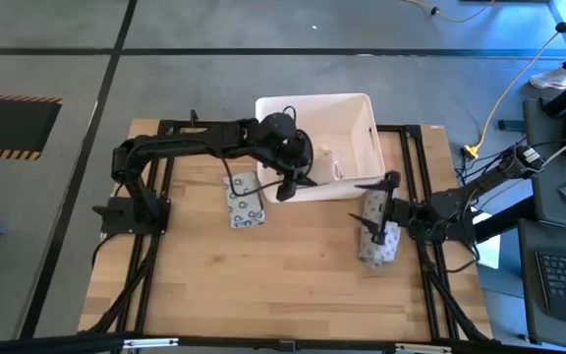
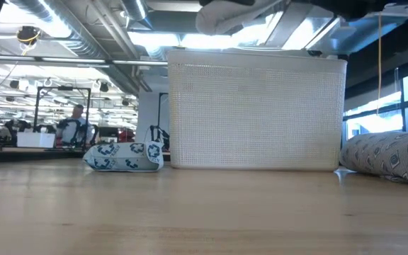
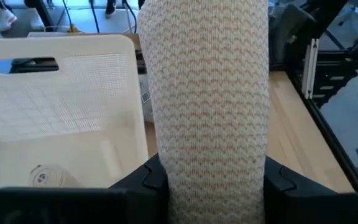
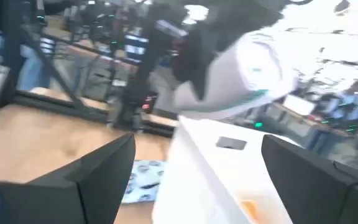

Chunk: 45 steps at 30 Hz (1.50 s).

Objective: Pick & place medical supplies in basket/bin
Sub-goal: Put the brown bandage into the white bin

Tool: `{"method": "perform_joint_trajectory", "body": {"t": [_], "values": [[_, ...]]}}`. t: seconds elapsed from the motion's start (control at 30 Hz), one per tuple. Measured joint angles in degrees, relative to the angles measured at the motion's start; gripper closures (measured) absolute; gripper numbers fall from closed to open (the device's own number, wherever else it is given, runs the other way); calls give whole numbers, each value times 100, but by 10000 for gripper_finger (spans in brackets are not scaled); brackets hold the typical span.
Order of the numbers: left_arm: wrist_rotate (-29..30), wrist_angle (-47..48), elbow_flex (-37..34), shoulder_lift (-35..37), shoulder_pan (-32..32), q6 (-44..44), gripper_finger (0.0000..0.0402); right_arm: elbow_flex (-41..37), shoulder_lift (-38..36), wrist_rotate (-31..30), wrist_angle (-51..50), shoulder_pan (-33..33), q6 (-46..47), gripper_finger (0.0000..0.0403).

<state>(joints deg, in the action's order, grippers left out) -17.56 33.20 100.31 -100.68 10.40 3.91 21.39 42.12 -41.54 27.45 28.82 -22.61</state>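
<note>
My left gripper (image 1: 290, 169) hangs above the white bin (image 1: 366, 126), over its near-left part, shut on a white knitted roll (image 3: 210, 93). The roll also shows high above the bin (image 2: 257, 113) in the low view (image 2: 222, 14). Inside the bin (image 3: 61, 81) another white roll (image 3: 45, 177) lies on the floor. My right gripper (image 4: 197, 168) is open and hovers over a grey diamond-printed packet (image 1: 377, 242) lying flat on the table right of the bin. A packet printed with blue circles (image 1: 246, 202) lies flat left of the bin's near wall. My left gripper pinches the white knitted roll between its two fingers (image 3: 151, 177), one on each side of the roll's rounded wall (image 3: 185, 168). The roll runs lengthwise out from between the fingers. It is lifted clear, above the bin's rim.
Black frame rails (image 1: 425, 177) run along the table's left and right sides. Bare wooden tabletop (image 1: 283, 285) stretches along the near half. The blue-circle packet (image 2: 122, 157) and the grey packet (image 2: 388, 159) flank the bin. Cables and a keyboard lie off the table's right.
</note>
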Motion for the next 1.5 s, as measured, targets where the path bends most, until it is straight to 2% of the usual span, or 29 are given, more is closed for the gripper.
{"method": "perform_joint_trajectory", "body": {"t": [0.1,0.23,0.53,0.77,1.07,1.33,1.5], "values": [[138,-53,0,0,-1,209,275,2,-2,-46,82,-67,-34,54],[858,-350,0,0,151,537,275,1,1,-45,-128,-85,216,54],[340,-1119,0,-667,745,605,275,-11,73,2,-444,-85,707,54],[260,-1829,-9,-1121,965,529,275,-13,86,1166,-1219,-81,2115,54],[273,-3930,4,-1683,1169,-657,274,-15,95,1265,-1612,-81,2283,54],[254,-5137,-2,-2369,1264,-2658,274,-15,95,1272,-1907,-81,2603,54],[392,-5453,-2,-2584,1250,-3400,274,-15,95,1272,-2057,-81,2856,54]]}}
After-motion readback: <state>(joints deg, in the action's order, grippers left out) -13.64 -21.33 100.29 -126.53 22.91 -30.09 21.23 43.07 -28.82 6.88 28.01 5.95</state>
